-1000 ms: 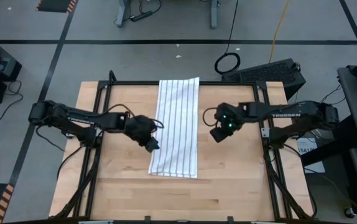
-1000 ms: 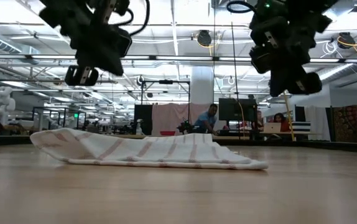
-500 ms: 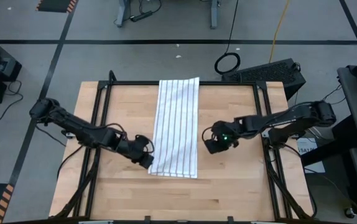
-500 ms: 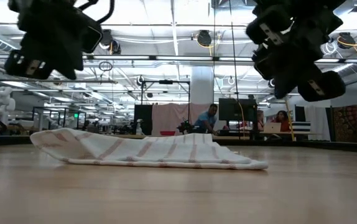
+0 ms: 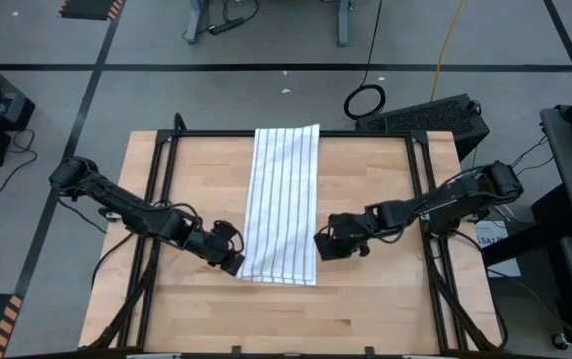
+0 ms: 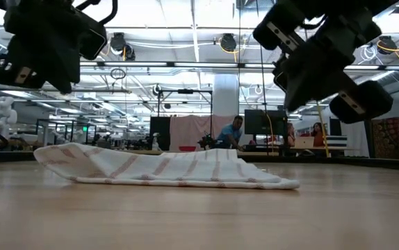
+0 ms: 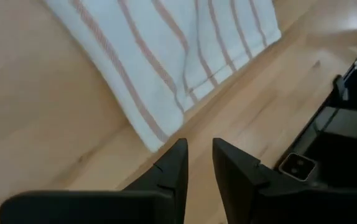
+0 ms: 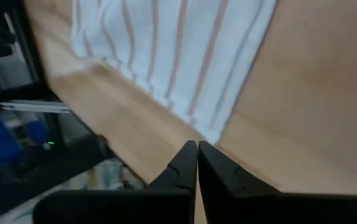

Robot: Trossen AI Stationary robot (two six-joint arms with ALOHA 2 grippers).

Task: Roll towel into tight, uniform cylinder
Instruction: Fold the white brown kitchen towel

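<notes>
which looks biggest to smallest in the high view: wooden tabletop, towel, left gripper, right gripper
1. Wooden tabletop, by far the largest.
2. Towel, a long striped strip across its middle.
3. Left gripper and right gripper: both much smaller than the towel and too alike to rank.

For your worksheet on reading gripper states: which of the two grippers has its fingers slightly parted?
The left gripper, beside the towel's near left corner. A narrow gap shows between its fingers, while the right gripper's fingers are pressed together.
</notes>
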